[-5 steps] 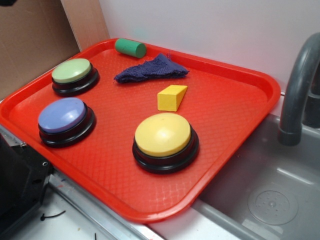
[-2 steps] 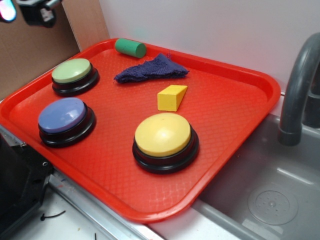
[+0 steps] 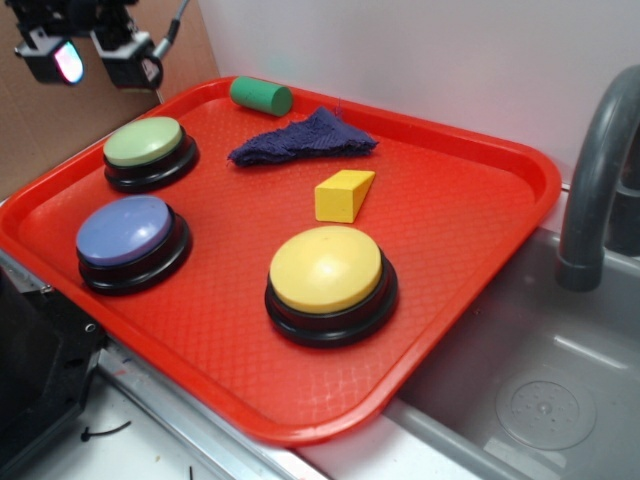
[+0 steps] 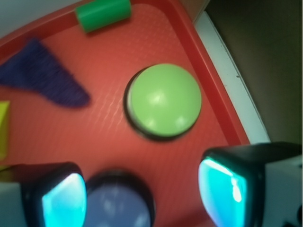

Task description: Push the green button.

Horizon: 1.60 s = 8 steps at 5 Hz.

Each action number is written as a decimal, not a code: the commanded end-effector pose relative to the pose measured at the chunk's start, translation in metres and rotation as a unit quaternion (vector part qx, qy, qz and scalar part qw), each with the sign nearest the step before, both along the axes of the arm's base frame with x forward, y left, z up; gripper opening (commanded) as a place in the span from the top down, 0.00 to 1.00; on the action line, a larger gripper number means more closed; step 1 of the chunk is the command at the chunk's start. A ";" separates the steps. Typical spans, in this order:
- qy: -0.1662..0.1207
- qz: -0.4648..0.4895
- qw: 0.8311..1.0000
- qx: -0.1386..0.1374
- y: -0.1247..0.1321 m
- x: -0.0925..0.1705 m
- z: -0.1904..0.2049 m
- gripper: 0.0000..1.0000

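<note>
Black two-fingered gripper hangs above the red plastic tray's far-left corner, fingers spread, holding nothing. Round pale-green domed button sits below it, untouched, beside the blue-purple domed button.

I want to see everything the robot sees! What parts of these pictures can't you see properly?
- Blue-purple button: in the wrist view the bottom edge cuts it off and the left gripper finger covers its left edge.
- Yellow block: wrist view shows only a sliver at the left edge.
- Gripper: exterior view shows just its fingers; the arm is cut off at the top.
- Faucet: cut off at the right edge.
- Wrist view is blurry, hiding fine detail.
</note>
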<state>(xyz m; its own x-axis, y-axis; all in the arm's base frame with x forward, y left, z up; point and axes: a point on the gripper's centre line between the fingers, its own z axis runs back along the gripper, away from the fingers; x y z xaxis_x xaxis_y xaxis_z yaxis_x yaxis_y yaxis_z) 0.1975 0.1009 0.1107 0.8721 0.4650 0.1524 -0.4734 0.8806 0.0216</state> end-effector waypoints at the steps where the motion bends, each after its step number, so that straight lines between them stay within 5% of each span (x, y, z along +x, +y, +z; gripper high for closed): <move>1: 0.006 0.034 0.999 0.009 0.030 0.014 -0.033 0.00; 2: 0.005 0.037 0.999 0.027 0.033 0.015 -0.043 0.00; 5: 0.019 0.031 0.999 0.022 0.029 0.013 -0.050 0.00; 8: -0.013 0.012 0.998 0.052 0.026 0.014 -0.015 0.00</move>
